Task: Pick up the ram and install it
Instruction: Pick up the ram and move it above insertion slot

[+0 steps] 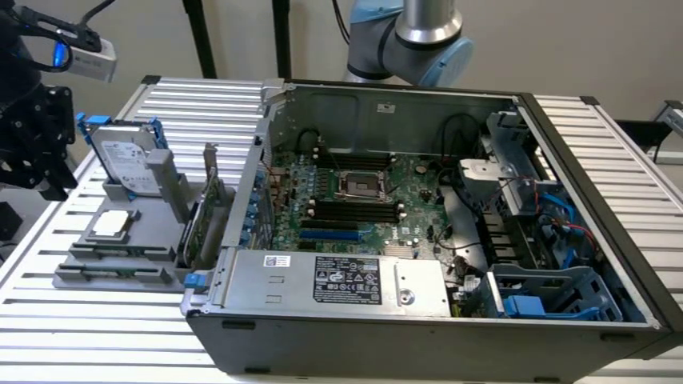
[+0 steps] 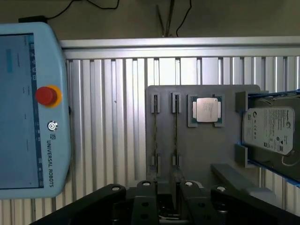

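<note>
Two ram sticks stand edge-on in the slots of a grey holder (image 2: pixel 201 159); they look like thin dark lines, one ram (image 2: pixel 176 126) directly ahead of my gripper (image 2: pixel 161 208), the other (image 2: pixel 155 126) just beside it. My gripper hangs above the holder's near edge, open, with nothing between the fingers (image 2: pixel 143 201). In the exterior view the gripper (image 1: pixel 48 188) is at the far left, above the holder (image 1: pixel 64 280). The open computer case (image 1: pixel 427 320) shows the motherboard's black memory slots (image 1: pixel 350 210).
The holder also carries a CPU (image 2: pixel 206 110), a silver hard drive (image 2: pixel 269 131) and an upright expansion card (image 1: pixel 203 216). A teach pendant (image 2: pixel 28 108) lies beside it on the slatted table (image 2: pixel 112 117). The arm's base (image 1: pixel 411 36) stands behind the case.
</note>
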### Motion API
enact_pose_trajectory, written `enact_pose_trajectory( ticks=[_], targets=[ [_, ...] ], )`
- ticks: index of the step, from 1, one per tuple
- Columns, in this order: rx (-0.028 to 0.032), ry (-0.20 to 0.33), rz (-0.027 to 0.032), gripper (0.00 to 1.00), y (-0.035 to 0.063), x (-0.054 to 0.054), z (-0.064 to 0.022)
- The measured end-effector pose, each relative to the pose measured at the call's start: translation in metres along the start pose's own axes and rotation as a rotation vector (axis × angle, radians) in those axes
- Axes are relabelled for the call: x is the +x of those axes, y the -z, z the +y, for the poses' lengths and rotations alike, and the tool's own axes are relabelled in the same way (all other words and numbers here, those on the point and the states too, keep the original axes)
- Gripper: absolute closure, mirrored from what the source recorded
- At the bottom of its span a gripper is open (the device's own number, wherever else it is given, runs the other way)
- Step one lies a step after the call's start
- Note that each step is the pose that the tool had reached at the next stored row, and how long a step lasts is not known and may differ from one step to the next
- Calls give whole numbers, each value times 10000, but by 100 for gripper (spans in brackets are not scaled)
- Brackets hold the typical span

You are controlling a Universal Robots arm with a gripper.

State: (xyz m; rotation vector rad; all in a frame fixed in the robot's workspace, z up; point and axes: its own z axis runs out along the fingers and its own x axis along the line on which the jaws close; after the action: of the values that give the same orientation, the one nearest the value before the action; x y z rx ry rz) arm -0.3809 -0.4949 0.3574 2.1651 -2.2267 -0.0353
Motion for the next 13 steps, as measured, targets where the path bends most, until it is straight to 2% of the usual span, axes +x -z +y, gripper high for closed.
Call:
enact_pose_trajectory(
  ticks=[1,3,4,13],
  targets=[
    [-1,0,1,70,0,0,0],
    [3,0,-2,70,-10,0,-1],
    [4,0,-3,64,-21,0,-1],
    [11,-23,-2,64,-182,-2,-8]
  ],
)
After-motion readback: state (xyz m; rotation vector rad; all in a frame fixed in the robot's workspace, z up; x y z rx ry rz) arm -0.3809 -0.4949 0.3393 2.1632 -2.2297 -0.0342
